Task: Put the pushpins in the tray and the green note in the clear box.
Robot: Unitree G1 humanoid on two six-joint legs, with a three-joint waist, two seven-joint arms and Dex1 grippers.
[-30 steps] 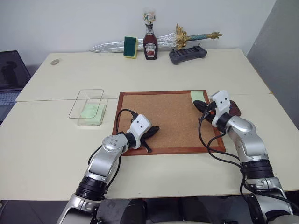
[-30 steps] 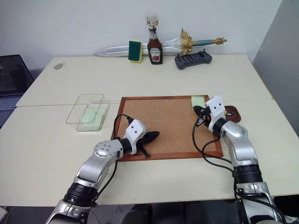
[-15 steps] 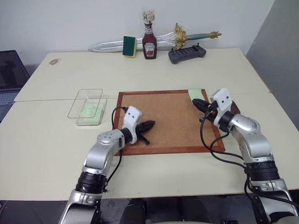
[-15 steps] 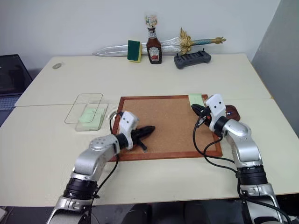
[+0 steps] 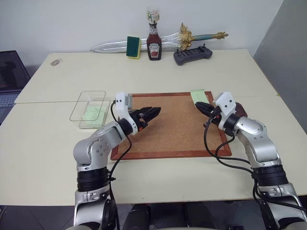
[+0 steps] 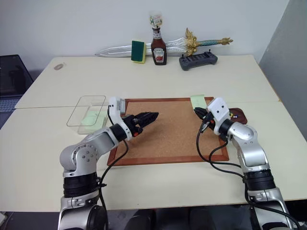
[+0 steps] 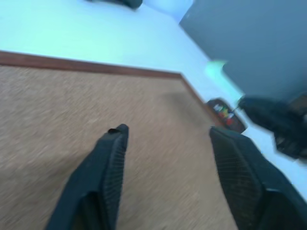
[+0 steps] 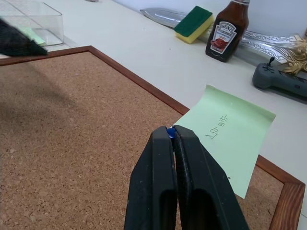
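Corkboard (image 5: 170, 123) with a red-brown wood frame, flat at the middle of a pale table (image 5: 144, 72). Left gripper (image 5: 152, 113) raised over the board's left part, pointing level toward the right, jaws apart and empty. Right gripper (image 5: 200, 107) at the board's far right corner, jaws pressed together on a tiny blue pushpin (image 8: 170, 132) at their tips. Green note (image 8: 229, 132) just beyond those tips, held up by them in the air over the board's corner frame, with handwriting on it. Dark reddish-brown tray (image 6: 238, 116) on the table just right of the board, mostly hidden behind the right wrist. Clear box (image 5: 91, 109) left of the board, a pale green slip inside. Along the far edge: toy sword (image 5: 163, 42), green-and-yellow sponge (image 5: 133, 47), ketchup bottle (image 5: 153, 44), dark game controller (image 5: 193, 55).
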